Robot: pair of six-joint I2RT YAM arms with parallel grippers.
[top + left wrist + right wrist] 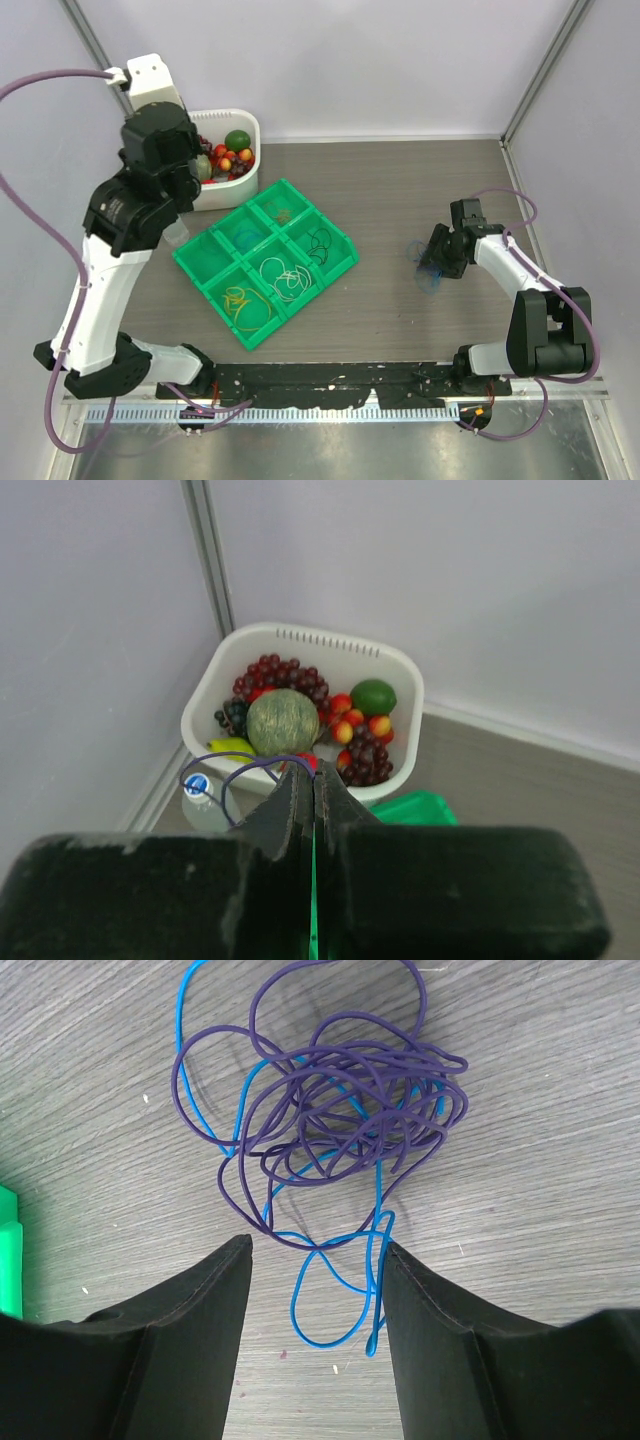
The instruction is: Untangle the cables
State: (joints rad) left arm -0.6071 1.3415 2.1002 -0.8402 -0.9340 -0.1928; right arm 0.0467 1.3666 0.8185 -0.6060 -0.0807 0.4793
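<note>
My left gripper is raised high over the table's back left, its jaws shut on a thin purple cable loop that hangs off to the left. In the top view its fingers are hidden under the wrist. My right gripper is open, low over the table on the right. A tangle of purple cable and blue cable lies just ahead of it, with the blue loop's end between the fingers. The tangle also shows in the top view.
A green compartment tray in the middle holds yellow, white and black cable loops. A white basket of toy fruit stands at the back left, with a small bottle beside it. Walls close off the back and sides.
</note>
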